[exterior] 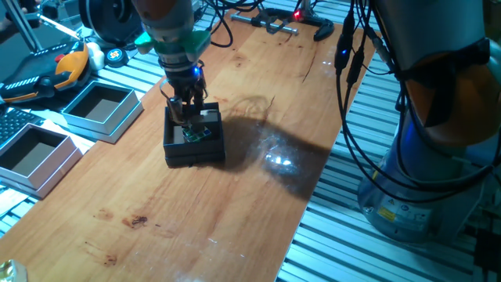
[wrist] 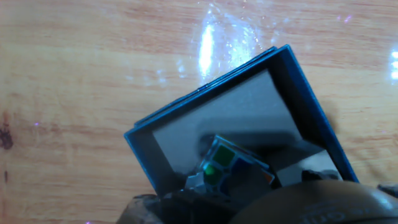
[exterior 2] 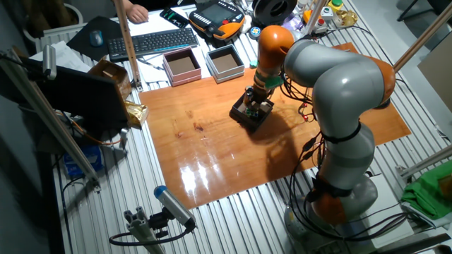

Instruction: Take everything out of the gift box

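In the gift box (wrist: 292, 81), puzzle cube (wrist: 225, 168) cornerwise

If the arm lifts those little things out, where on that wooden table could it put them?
The bare wood in front of the gift box toward the near edge, and the shiny stretch beside it, look free. The side by the two light-blue boxes is crowded.

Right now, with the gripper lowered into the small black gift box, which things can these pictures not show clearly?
- Gripper jaws, open or shut: small and dark in both fixed views, blurred and cut off at the bottom edge in the hand view.
- Puzzle cube with coloured squares: its lower part is hidden by the fingers in the hand view.
- Pale beige-grey block: hard to make out in the small black gift box in any view.
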You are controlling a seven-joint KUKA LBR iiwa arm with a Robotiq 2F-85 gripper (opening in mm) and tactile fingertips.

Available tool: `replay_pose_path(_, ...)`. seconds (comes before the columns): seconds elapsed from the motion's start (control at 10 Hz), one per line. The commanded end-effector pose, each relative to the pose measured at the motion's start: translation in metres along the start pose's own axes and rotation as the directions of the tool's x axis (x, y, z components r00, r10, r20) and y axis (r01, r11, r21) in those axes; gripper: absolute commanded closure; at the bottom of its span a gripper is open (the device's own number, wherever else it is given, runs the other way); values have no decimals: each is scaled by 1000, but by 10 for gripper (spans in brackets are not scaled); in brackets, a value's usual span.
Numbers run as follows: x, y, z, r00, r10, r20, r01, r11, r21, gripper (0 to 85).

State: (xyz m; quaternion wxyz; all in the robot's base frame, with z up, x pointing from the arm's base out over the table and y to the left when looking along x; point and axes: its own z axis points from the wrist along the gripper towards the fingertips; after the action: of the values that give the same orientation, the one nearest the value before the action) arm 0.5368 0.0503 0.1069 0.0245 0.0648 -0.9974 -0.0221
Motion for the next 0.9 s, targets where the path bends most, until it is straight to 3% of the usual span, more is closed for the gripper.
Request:
replay_pose_path(0.0,1,0,1,1000,-9,0,9,1000,0,117)
replay_pose_path(0.2,6,3,5,1000,-21,7,21,999,24,167)
replay_pose_path(0.5,8,3,8,999,-31,13,30,999,24,230)
replay_pose_path(0.8,7,-1,11,997,-70,14,70,997,32,507)
